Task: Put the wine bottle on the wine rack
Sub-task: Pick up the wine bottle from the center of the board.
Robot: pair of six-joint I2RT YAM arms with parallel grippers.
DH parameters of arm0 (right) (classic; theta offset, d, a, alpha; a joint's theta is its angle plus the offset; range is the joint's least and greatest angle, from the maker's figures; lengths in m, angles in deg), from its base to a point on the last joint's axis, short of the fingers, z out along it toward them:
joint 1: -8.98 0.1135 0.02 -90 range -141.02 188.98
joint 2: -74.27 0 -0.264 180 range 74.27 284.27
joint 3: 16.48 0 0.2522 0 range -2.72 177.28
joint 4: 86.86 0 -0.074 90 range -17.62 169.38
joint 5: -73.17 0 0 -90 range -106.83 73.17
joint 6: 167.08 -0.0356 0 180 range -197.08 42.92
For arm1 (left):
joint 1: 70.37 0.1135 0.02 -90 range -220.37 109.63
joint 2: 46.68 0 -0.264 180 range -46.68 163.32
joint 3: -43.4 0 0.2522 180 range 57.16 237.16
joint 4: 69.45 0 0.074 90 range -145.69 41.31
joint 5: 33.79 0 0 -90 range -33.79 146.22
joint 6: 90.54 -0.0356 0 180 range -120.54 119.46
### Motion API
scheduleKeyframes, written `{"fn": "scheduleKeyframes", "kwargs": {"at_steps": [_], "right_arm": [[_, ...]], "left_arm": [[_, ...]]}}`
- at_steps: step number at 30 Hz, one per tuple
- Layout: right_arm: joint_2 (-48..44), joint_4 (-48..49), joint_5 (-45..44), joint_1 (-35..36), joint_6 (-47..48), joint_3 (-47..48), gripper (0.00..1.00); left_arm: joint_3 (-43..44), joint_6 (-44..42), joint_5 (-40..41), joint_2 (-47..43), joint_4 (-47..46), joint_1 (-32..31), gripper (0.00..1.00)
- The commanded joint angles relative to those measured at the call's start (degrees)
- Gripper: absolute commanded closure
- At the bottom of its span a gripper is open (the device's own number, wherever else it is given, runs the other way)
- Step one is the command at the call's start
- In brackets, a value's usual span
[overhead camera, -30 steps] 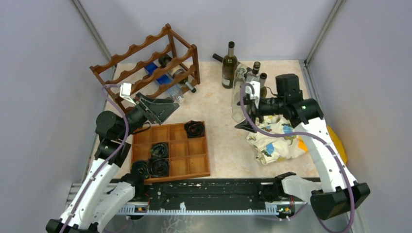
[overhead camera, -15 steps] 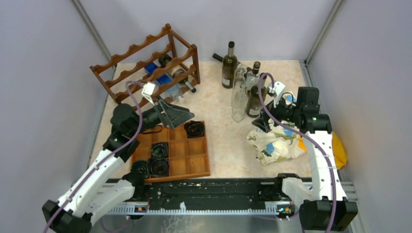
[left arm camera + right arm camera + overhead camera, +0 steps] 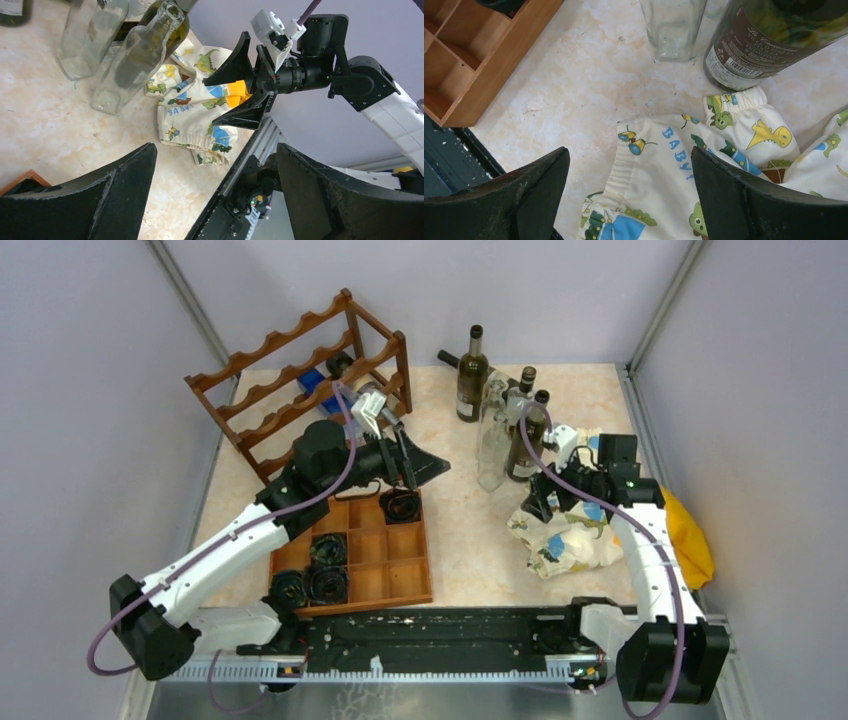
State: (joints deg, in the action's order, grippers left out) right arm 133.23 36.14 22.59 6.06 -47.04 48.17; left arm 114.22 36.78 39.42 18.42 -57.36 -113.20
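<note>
Hanging wide open and empty, the left gripper now floats past the tray (a moment ago it was beside the wine rack). The right gripper, spread and empty too, has backed off over the cloth. The wine bottle stands on the worktop, not picked up yet.

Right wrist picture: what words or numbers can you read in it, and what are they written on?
"BABY!" in blue letters, on the dinosaur-print cloth.
Label of the dark wine bottle: pale script lettering and a barcode with small print, all too blurred to read.
Nothing else in this view carries any writing.
</note>
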Motion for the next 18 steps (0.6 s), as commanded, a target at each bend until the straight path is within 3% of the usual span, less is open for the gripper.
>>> {"fn": "scheduleKeyframes", "kwargs": {"at_steps": [1,10,18], "right_arm": [[-0.06,9.69,0.87,-0.50,-2.65,-2.26,0.10],[-1.82,16.58,3.85,-0.52,-3.89,-9.62,0.10],[-6.52,18.78,1.48,-1.06,-2.38,-14.53,0.10]], "left_arm": [[4.98,-4.56,6.31,2.19,5.66,-2.17,0.06],[9.58,-11.64,9.60,8.81,5.02,-4.25,0.05],[-1.01,-22.67,3.09,11.82,-22.43,-4.24,0.02]]}}
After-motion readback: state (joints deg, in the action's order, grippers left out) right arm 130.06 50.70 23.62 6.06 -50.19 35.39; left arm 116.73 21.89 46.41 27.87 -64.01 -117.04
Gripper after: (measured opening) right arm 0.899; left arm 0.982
